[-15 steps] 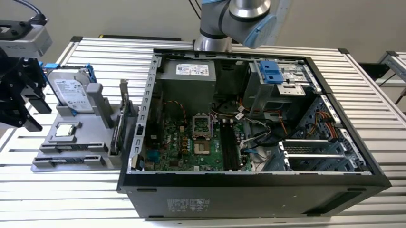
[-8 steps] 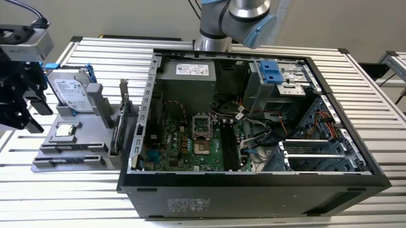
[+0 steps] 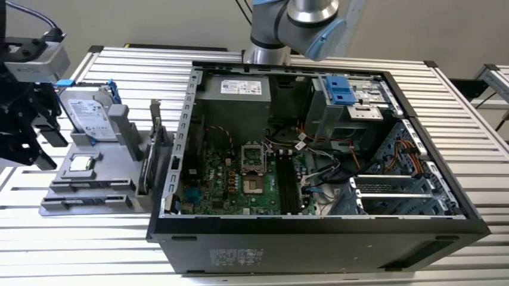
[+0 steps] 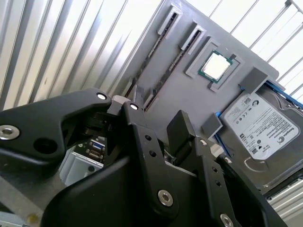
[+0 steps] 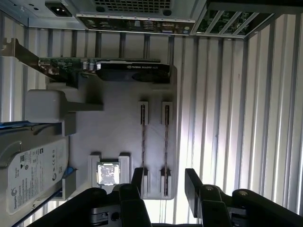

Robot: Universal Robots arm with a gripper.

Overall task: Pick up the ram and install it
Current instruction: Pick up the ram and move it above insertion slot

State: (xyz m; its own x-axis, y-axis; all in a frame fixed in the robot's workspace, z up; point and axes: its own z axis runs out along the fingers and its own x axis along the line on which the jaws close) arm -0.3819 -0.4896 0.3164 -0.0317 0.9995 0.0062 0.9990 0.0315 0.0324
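fingers (image 5: 192, 184) spread — above ram (image 5: 166, 137), in grey tray (image 5: 118, 123)

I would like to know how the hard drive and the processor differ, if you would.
The hard drive is far larger than the processor. The hard drive leans at a slant; the processor lies flat. The hard drive has a printed label and blue rails; the processor a bare metal lid. Both sit on the grey holder.

Ribbed white metal table (image 3: 80, 250) beneath the jaws, brightly lit with glare; plain grey wall (image 3: 159, 21) beyond them.
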